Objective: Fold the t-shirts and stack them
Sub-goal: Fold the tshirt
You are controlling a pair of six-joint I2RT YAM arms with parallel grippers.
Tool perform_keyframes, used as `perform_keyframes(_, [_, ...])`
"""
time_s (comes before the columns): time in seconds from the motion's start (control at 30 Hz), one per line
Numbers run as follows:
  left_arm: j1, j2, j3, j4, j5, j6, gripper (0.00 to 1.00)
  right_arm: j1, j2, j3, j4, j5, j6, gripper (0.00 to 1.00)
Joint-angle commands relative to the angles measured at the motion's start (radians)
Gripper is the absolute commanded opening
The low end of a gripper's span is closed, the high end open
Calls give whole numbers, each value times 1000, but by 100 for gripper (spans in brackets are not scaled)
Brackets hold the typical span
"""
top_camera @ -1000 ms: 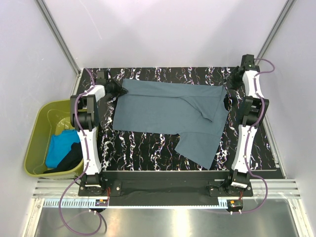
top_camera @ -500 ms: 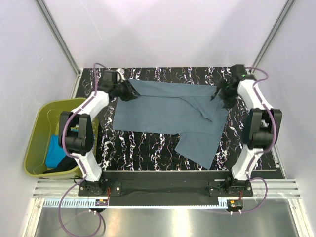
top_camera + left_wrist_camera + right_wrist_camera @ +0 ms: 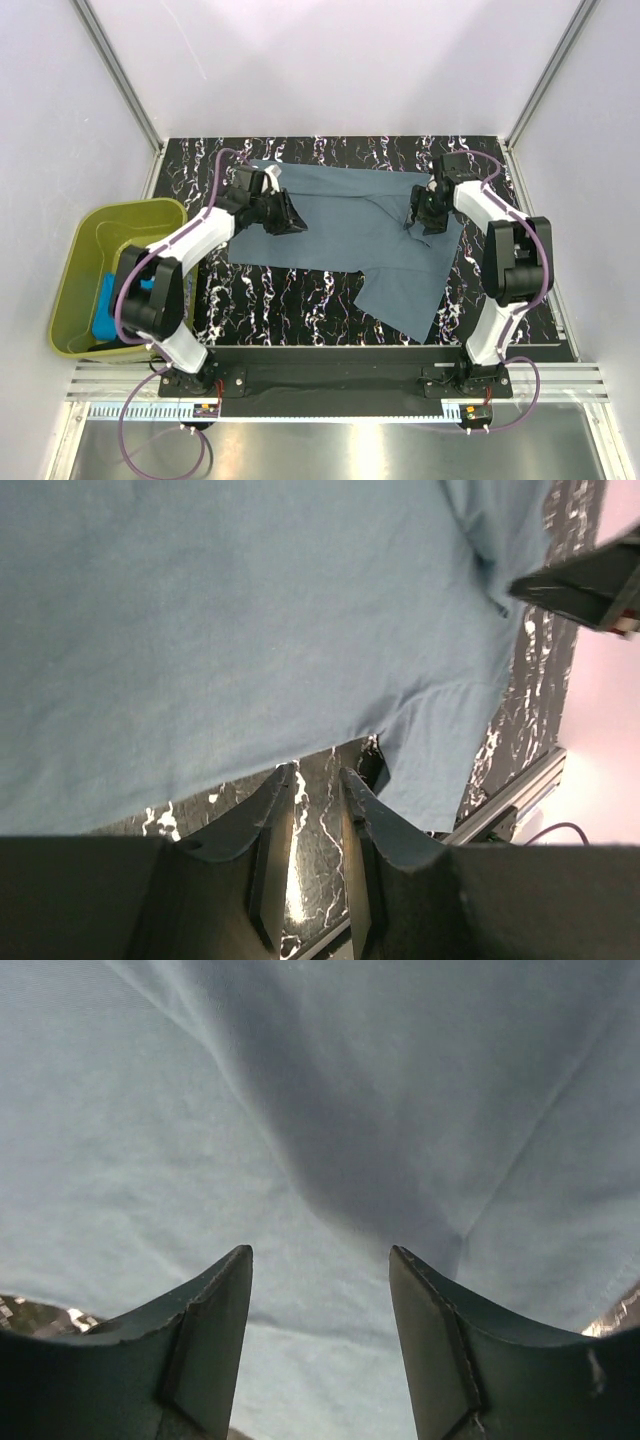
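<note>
Grey-blue t-shirt (image 3: 340, 225): spread open over the middle of the black marbled table (image 3: 290, 300), long way running from 9 to 3 o'clock, one flap reaching down toward 5 o'clock near the front edge, a raised crease close to the 3 o'clock end. Left gripper (image 3: 292, 222): above the shirt's 9 o'clock part, pointing toward 3 o'clock; in the wrist view, fingers (image 3: 270, 830) drawn almost together with only a slim gap, holding nothing, a strip of bare table and the shirt's hem showing through that gap. Right gripper (image 3: 420, 218): above the shirt's 3 o'clock part, just beside the crease; in its wrist view, fingers (image 3: 210, 1330) spread wide, gripping nothing, smooth cloth and a soft shadowed fold filling the space beyond them. Contact between either gripper and the cloth: cannot tell. Both grippers facing each other across the shirt, well apart, the right one also showing at the 2 o'clock corner of the left wrist view. Olive-green tub (image 3: 75, 245): on the table at 9 o'clock, well apart from the spread shirt, with a turquoise t-shirt (image 3: 105, 300) bunched inside, partly hidden behind the left arm (image 3: 150, 295).
</note>
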Motion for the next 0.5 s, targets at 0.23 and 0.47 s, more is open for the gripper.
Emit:
perform_keyframes(0.23, [178, -122, -9, -39, 16, 32, 29, 47, 80, 88, 29, 163, -71, 62])
perform_keyframes(0.47, [215, -105, 20, -63, 22, 59, 29, 47, 115, 137, 33, 332, -59, 32])
